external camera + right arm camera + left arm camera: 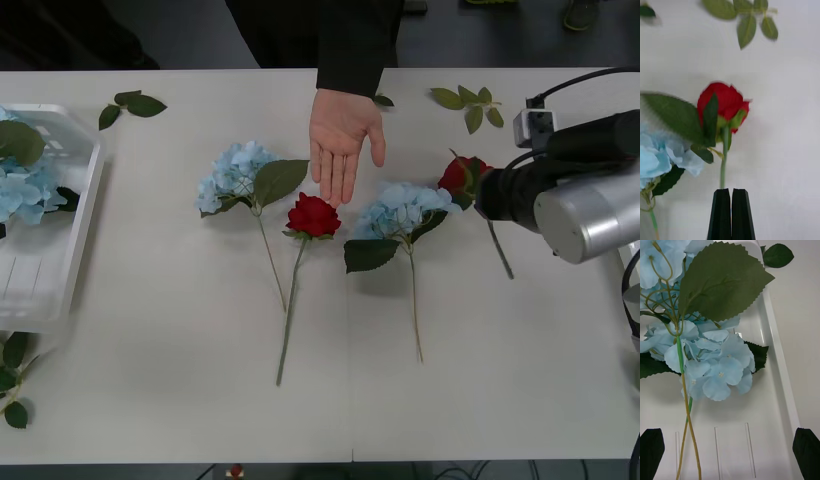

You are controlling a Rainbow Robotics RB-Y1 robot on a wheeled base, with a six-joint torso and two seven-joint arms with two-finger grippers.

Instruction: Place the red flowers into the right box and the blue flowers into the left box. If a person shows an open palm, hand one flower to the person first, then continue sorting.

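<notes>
My right gripper [731,210] is shut on the thin green stem of a red flower [724,105], just below the bloom; this rose [458,175] lies at the table's right, by my right arm [580,195]. A person's hand [343,140] reaches in from the far side, palm open and flat. A second red flower [314,215] lies just below the fingertips. Blue flowers lie on either side of it [232,172] [400,210]. My left gripper [730,453] hangs open over the left box [778,363], where two blue flowers [718,367] lie. The right box is out of view.
Loose green leaf sprigs lie at the far right [470,105], far left [132,105] and near-left corner [12,380]. The left box [75,250] sits at the table's left edge. The middle of the near half of the table holds only flower stems.
</notes>
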